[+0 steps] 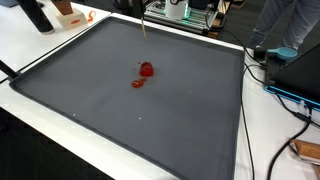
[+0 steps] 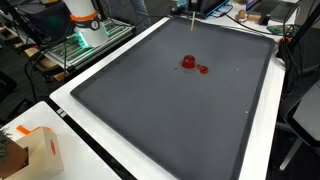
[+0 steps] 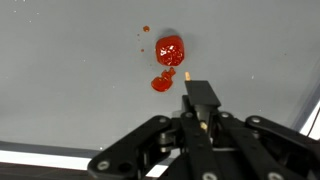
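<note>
Grey matting (image 1: 180, 110) is covering most of a white table (image 1: 262, 130), with cables (image 1: 285, 95) trailing off its right side. A red blob (image 1: 147, 69) is sitting toward the mat's far middle, with a smaller red smear (image 1: 138, 83) just beside it. The gripper (image 3: 200, 98) is hanging above them, pinching a thin wooden stick (image 3: 187, 75).

Hand (image 3: 201, 100) enters from the bottom edge, fingers closed on a thin stick (image 3: 187, 73). Stick tip hangs well above the grey mat, not touching the red blob (image 3: 170, 50) on it. Smaller red smear (image 3: 162, 83) lies below the blob, and a tiny speck (image 3: 146, 28) above-left.
</note>
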### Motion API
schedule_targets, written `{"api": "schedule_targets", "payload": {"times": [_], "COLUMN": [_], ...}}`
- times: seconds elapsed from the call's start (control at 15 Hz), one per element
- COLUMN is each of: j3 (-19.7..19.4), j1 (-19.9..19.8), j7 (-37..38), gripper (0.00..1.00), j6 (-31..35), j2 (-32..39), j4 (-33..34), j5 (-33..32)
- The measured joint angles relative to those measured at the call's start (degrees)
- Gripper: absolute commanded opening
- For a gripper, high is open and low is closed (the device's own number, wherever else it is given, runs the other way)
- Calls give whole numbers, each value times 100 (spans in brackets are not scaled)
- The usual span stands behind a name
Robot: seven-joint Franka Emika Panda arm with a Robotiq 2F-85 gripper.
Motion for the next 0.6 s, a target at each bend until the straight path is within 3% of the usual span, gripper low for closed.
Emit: {"api": "schedule_targets", "payload": {"times": [0.2, 0.27, 0.4, 0.6], "j3": [0, 0, 0, -11], "j1": [0, 0, 0, -31], "j7": [0, 0, -23, -693], "gripper": [13, 3, 3, 3], "j6": [0, 0, 0, 18], "j2": [0, 0, 9, 109], "j4": [0, 0, 6, 21], "j5": [0, 0, 15, 680]}}
